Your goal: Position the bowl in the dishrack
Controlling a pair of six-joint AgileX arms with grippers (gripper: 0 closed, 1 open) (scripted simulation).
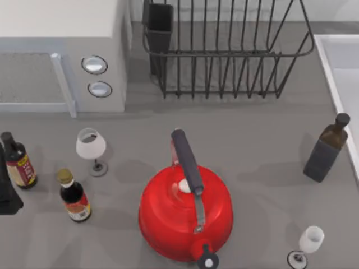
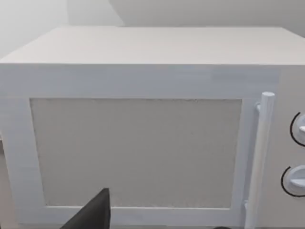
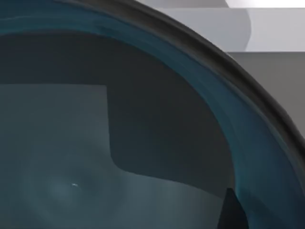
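Note:
The bowl [image 3: 143,143] sits very close in the right wrist view, teal-blue inside with a dark rim curving across the picture. One dark finger [image 3: 233,212] of my right gripper rests against the bowl's inner wall, and the gripper is open. The dishrack [image 1: 224,53], black wire with upright bars and a black utensil cup [image 1: 159,25] on its left corner, stands at the back of the table. My left arm [image 1: 7,190] is parked at the table's left edge; its gripper [image 2: 157,224] is open and faces the microwave.
A white microwave [image 1: 61,50] stands at the back left. A red kettle [image 1: 185,210] sits front centre. Two sauce bottles [image 1: 74,197] and a wine glass [image 1: 91,147] are on the left. A dark bottle [image 1: 327,148] and another glass [image 1: 308,242] are on the right, beside a white sink [image 1: 342,73].

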